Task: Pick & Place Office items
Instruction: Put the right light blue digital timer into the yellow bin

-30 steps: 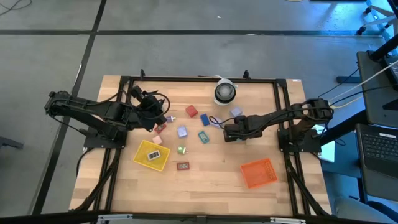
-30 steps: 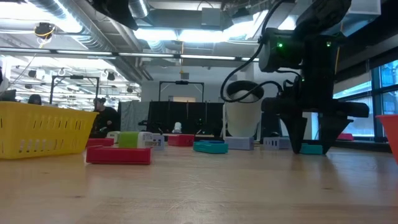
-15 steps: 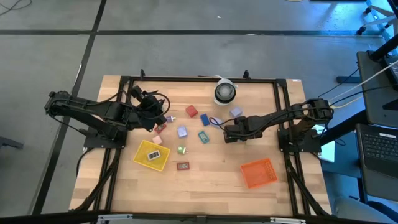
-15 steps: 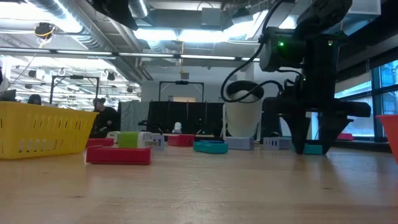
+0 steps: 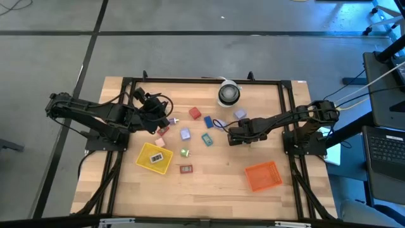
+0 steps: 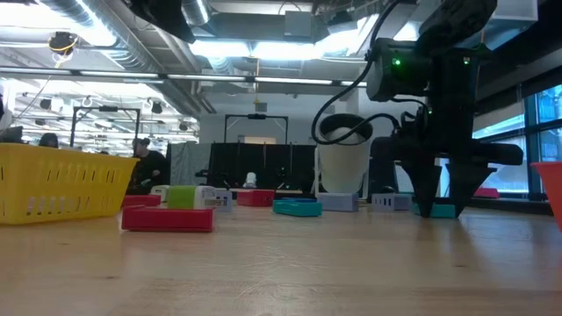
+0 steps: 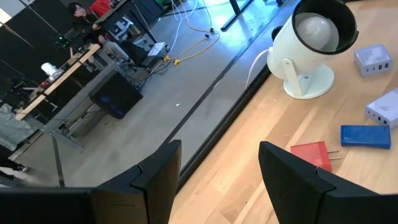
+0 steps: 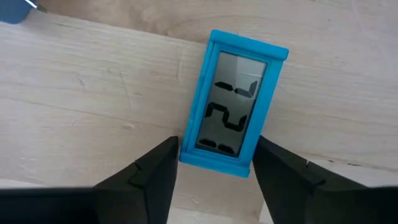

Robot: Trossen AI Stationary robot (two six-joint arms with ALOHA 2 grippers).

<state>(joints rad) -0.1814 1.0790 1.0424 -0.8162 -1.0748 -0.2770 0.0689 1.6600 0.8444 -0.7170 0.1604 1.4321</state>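
One right end effector | open | straddling blue clock

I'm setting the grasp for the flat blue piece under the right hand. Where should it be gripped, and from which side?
Grip the blue piece across its two long edges, coming straight down. It lies flat and narrow, and the right hand already straddles one end, fingers open either side.

Wooden table carries scattered office items, white lamp, yellow tray, orange tray
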